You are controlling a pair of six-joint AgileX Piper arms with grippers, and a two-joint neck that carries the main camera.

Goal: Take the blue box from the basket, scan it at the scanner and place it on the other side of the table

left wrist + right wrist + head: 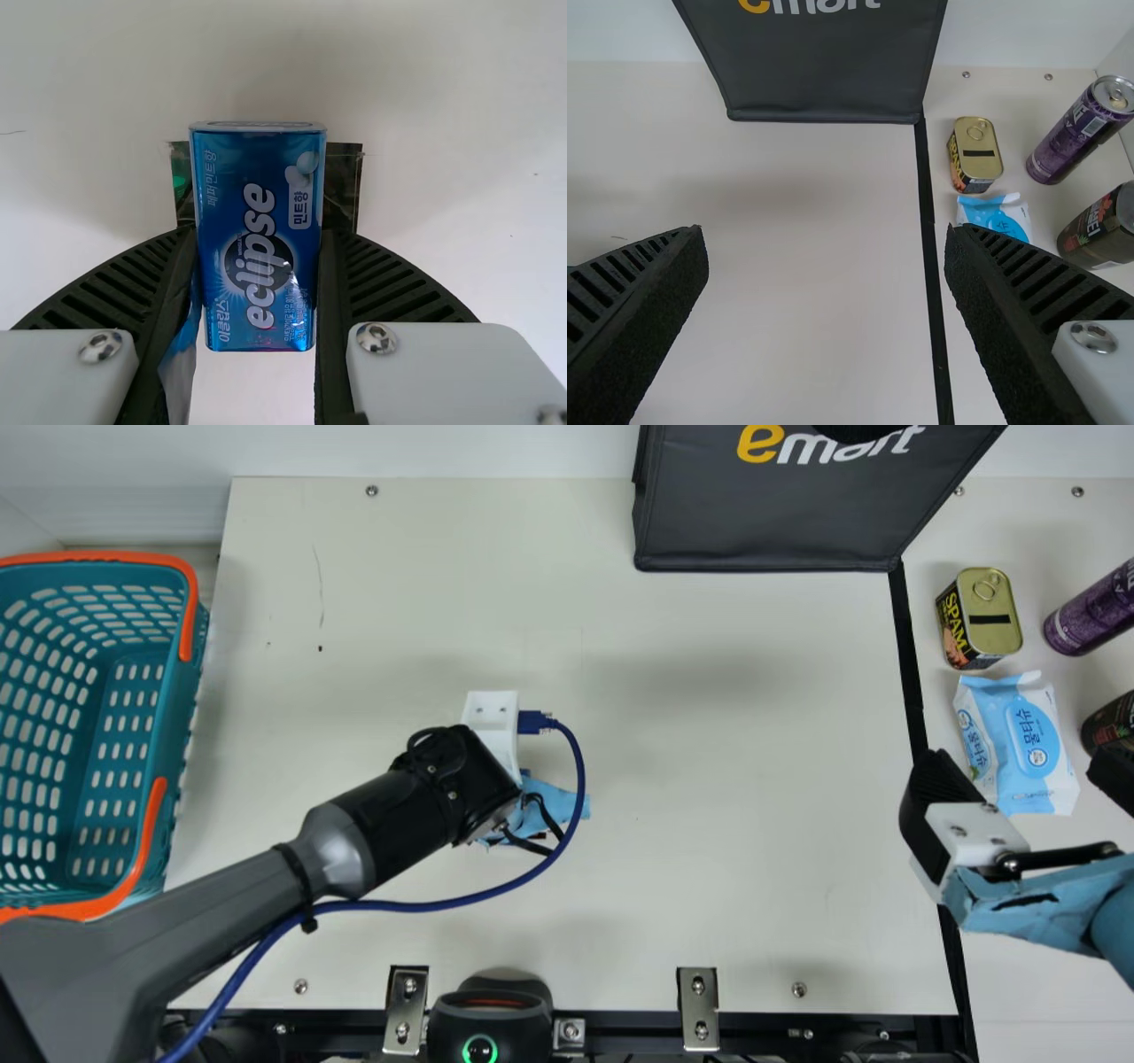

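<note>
My left gripper (527,815) is over the middle-left of the table in the main view. In the left wrist view its ribbed fingers (257,266) press on both sides of the upright-looking blue box (257,235); a dark shiny piece (342,184) shows behind the box. The teal basket (182,717) with orange handles stands at the far left, and the black scanner (487,1001) with a green ring sits at the near edge. My right gripper (1019,784) is open at the right side, over the dividing line; in the right wrist view the right gripper (826,239) holds nothing.
Beyond the black strip (911,664) at the right are a yellow can (992,615), a wipes pack (1023,731), a purple can (1094,611) and a dark can (1112,722). A black bag (762,522) stands at the back. A blue cable (416,906) loops beside the left arm.
</note>
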